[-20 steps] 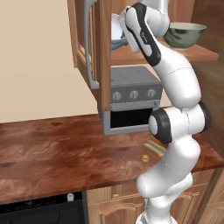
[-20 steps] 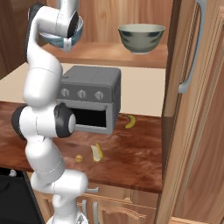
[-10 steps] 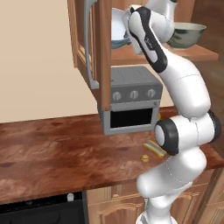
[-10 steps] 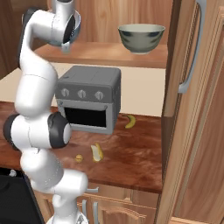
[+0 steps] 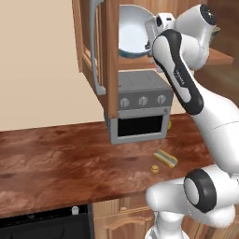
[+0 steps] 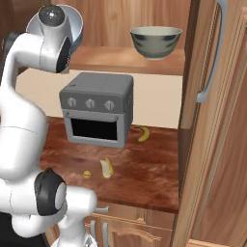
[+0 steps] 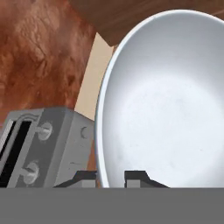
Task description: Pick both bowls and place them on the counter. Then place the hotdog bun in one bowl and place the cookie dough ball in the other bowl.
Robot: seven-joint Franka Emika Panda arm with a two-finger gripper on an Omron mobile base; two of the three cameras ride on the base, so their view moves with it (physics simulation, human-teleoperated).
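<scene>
My gripper is shut on the rim of the white bowl, whose pale inside faces the hand camera. The bowl is tipped on edge, up at shelf height above the toaster oven, with the gripper at its right rim. From the right, the bowl peeks out behind my arm. The dark grey-green bowl stands upright on the wooden shelf. On the counter lie the hotdog bun and, next to it, the cookie dough ball.
A grey toaster oven stands on the counter under the shelf, with a banana to its right. An open cabinet door hangs just left of the held bowl; the other door stands open at the right.
The arm has swung its elbow out and the hand has turned. The held white bowl has tipped further onto its edge while staying near the shelf front.
</scene>
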